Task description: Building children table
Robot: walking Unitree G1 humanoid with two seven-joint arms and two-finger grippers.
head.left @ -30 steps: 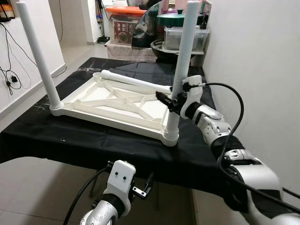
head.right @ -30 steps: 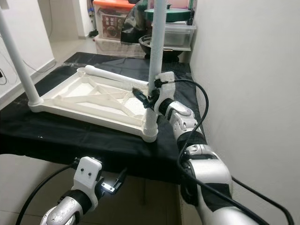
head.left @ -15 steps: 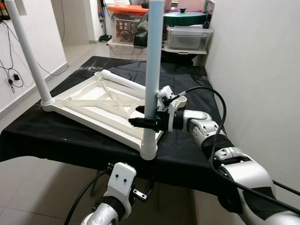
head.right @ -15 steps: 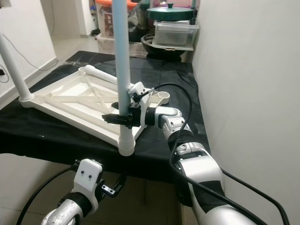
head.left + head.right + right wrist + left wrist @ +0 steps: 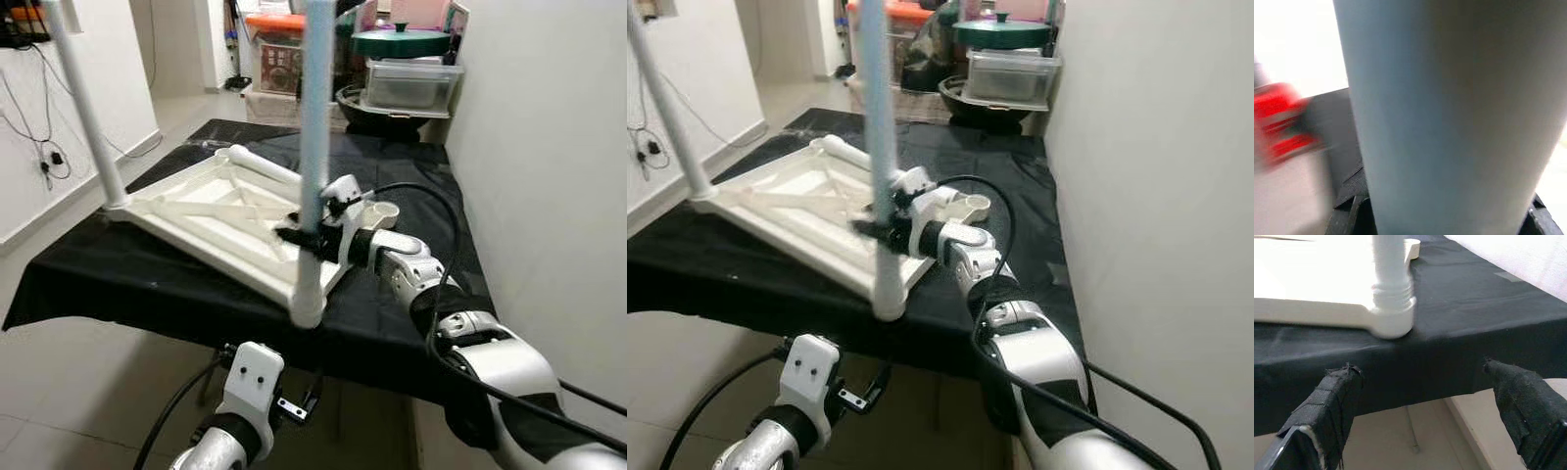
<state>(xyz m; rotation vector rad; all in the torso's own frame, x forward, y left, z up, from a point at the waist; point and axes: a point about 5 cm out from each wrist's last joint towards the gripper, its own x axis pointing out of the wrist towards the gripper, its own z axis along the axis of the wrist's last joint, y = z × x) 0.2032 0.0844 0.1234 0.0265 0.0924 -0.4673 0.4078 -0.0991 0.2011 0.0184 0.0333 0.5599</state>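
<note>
White plastic tabletop (image 5: 211, 211), lying underside-up on the black cloth (image 5: 118, 284), has swung round since a second ago, so the near corner with its upright leg (image 5: 312, 147) now overhangs the front edge; likely repositioning to reach the remaining corners. Left gripper (image 5: 1430, 396) is held level in front of that edge, fingers wide, holding nothing. Right gripper (image 5: 299, 238) stays clamped on the near leg low down.

Silver-white jointed right arm (image 5: 470, 333) trailing a black cable (image 5: 436, 284).
</note>
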